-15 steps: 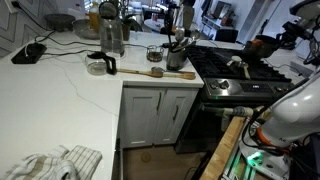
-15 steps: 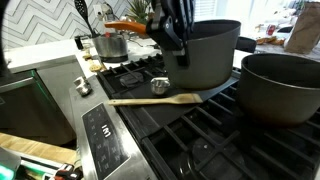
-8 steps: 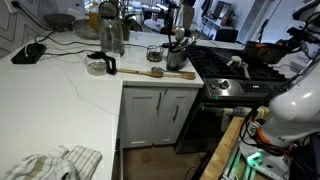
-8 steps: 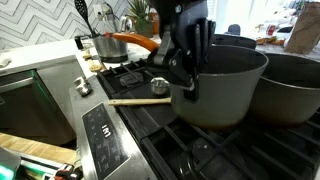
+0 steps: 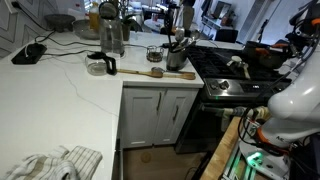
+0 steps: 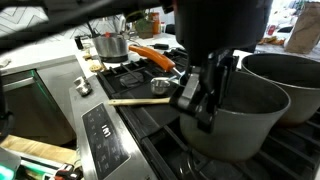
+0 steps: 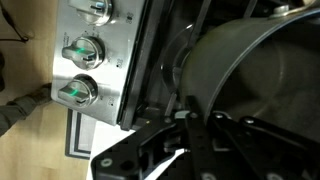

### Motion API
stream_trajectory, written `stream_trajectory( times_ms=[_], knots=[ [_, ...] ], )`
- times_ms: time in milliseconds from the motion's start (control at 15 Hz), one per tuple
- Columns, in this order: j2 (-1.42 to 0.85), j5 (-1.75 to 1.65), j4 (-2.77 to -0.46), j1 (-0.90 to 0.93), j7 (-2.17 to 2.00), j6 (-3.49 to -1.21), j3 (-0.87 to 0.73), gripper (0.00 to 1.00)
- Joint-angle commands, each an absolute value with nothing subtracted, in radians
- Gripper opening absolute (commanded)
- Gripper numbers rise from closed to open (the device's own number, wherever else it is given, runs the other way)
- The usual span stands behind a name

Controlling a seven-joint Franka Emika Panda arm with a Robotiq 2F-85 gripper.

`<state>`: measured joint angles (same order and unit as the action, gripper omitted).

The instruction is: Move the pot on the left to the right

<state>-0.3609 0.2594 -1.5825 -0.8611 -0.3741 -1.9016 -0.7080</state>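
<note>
The tool was clamped on the near rim of the pot, with one finger outside the wall. The pot's body lay just behind the tool.

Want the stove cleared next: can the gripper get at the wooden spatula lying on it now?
Probably not yet: the gripper is shut on the rim of the dark pot. The wooden spatula lies uncovered beside the pot, so once the pot is set down the way looks free.
</note>
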Motion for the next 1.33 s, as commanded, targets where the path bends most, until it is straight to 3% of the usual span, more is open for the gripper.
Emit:
stream_trajectory(
  times_ms=[0, 667, 733, 867, 1267],
  knots=[
    [-0.427, 0.300, -1.476, -0.946, -0.381, -1.853, -0.656, 0.01],
    [-0.473, 0.270, -1.429, -1.048, -0.383, -1.871, -0.532, 0.01],
    [-0.474, 0.269, -1.427, -1.055, -0.384, -1.874, -0.523, 0.29],
    [-0.476, 0.262, -1.419, -1.066, -0.385, -1.872, -0.506, 0.35],
    [-0.456, 0.221, -1.396, -1.085, -0.367, -1.855, -0.482, 0.81]
  ],
)
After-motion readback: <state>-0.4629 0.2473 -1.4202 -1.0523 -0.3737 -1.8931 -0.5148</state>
